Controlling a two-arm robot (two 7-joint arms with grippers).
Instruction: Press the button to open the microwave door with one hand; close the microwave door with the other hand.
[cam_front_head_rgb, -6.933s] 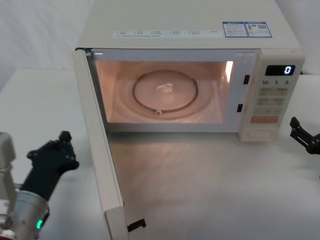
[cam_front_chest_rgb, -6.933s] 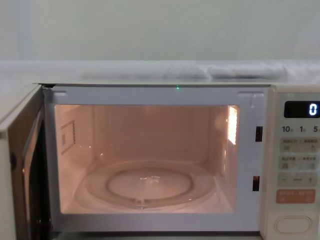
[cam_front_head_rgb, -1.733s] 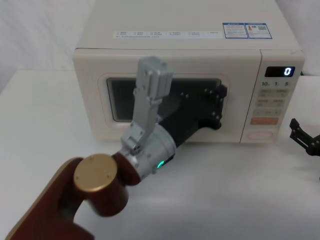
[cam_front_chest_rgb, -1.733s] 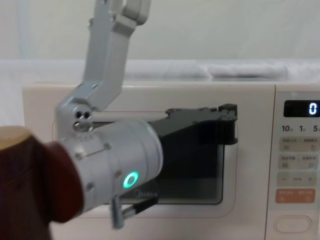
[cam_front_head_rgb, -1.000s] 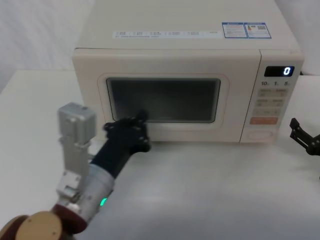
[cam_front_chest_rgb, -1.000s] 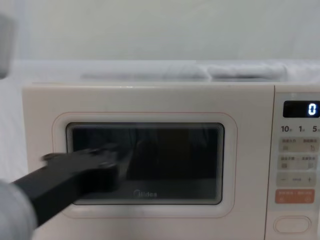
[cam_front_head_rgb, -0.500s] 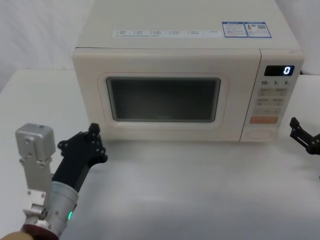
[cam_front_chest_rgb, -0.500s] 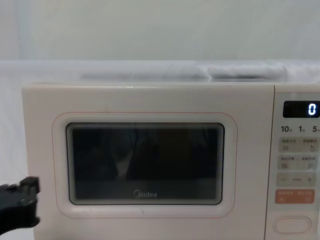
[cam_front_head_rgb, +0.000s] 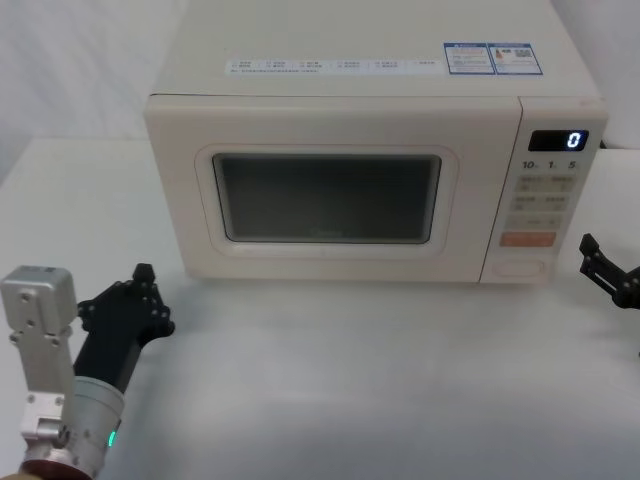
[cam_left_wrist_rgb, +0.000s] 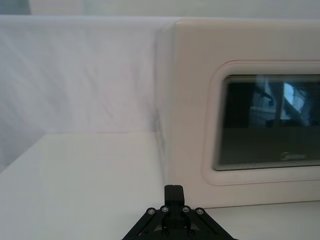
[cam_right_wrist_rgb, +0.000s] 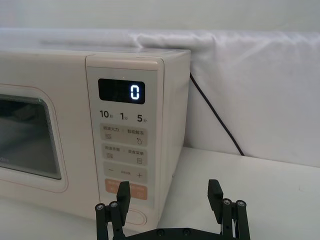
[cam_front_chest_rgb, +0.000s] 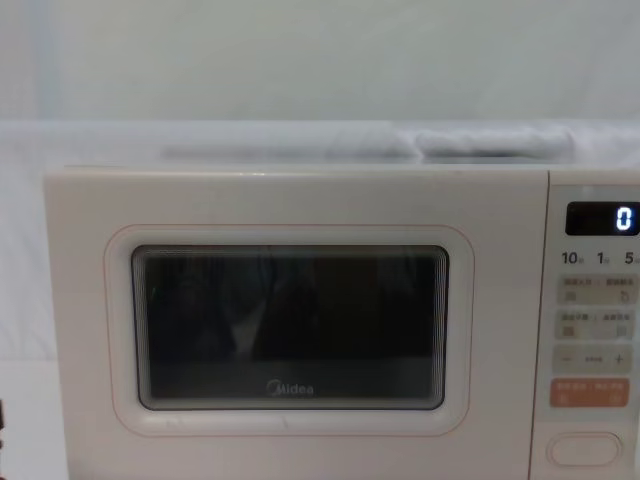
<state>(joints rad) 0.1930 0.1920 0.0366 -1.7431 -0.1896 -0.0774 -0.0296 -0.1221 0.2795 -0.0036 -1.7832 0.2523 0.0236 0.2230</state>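
The door (cam_front_head_rgb: 325, 195) sits flush with the oven (cam_front_head_rgb: 370, 60) front, its dark window unlit, so the closing looks done and what is left appears to be clearing the arms away. The oven stands at the back of the worktop (cam_front_head_rgb: 400, 380), near its middle, its front turned toward the robot. The door fills the front's left and centre, its long axis level and running left to right, with the logo at the bottom of the window. The button (cam_front_head_rgb: 523, 269) lies at the bottom of the control panel on the right, below the orange key (cam_front_head_rgb: 527, 239); it is a wide oval, long axis also level, facing outward.

The left claw (cam_front_head_rgb: 138, 300) hovers over the worktop's front left area, off the oven's left front corner and apart from the door; its fingers look drawn together. The right claw (cam_right_wrist_rgb: 169, 200) waits near the worktop's right edge, just beside the panel, its two fingers set apart and holding nothing.

To finish well, the left arm should pull straight back and low, away from the door's face, so nothing brushes the panel. The right claw should keep off the button, since a light touch might spring the door again.
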